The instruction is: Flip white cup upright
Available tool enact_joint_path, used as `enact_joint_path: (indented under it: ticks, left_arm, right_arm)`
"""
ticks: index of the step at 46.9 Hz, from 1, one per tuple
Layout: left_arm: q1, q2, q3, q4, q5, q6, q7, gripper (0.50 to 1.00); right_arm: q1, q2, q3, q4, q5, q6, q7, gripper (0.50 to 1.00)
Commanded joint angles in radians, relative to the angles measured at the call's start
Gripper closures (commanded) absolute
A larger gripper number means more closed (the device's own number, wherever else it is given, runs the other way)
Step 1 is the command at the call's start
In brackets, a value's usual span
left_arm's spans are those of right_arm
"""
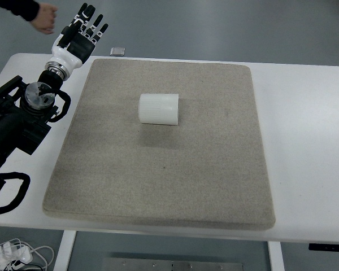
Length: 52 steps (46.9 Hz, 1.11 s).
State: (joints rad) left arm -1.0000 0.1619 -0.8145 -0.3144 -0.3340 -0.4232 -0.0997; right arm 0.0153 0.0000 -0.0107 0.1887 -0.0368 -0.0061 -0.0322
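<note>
A white cup (159,108) lies on its side near the middle of the beige mat (158,186), its axis running left to right. My left hand (83,29) is far off at the table's back left corner, past the mat's edge, with its fingers spread and nothing in them. The left arm (28,110) comes in from the picture's left edge. No right arm shows.
The mat covers most of the white table (305,141). A small dark square object (117,52) lies just behind the mat's back edge. A person's hand (44,17) shows at the top left, close to my left hand. Cables (11,254) hang at bottom left.
</note>
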Motion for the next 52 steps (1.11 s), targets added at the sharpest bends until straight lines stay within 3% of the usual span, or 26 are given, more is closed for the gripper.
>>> enact_joint_path:
  ticks: [1, 40, 52]
  left_arm:
    - [-0.002, -0.001, 0.0, 0.0, 0.0, 0.0, 0.0, 0.506]
    - [0.0, -0.001, 0.002, 0.001, 0.006, -0.006, 0.003, 0.506]
    - [-0.012, -0.002, 0.043, 0.0, 0.174, -0.008, 0.005, 0.506]
  right_arm:
    - [0.0, 0.0, 0.0, 0.0, 0.0, 0.0, 0.0, 0.548]
    - [0.0, 0.0, 0.0, 0.0, 0.0, 0.0, 0.0, 0.548]
    - [0.0, 0.0, 0.0, 0.0, 0.0, 0.0, 0.0, 0.548]
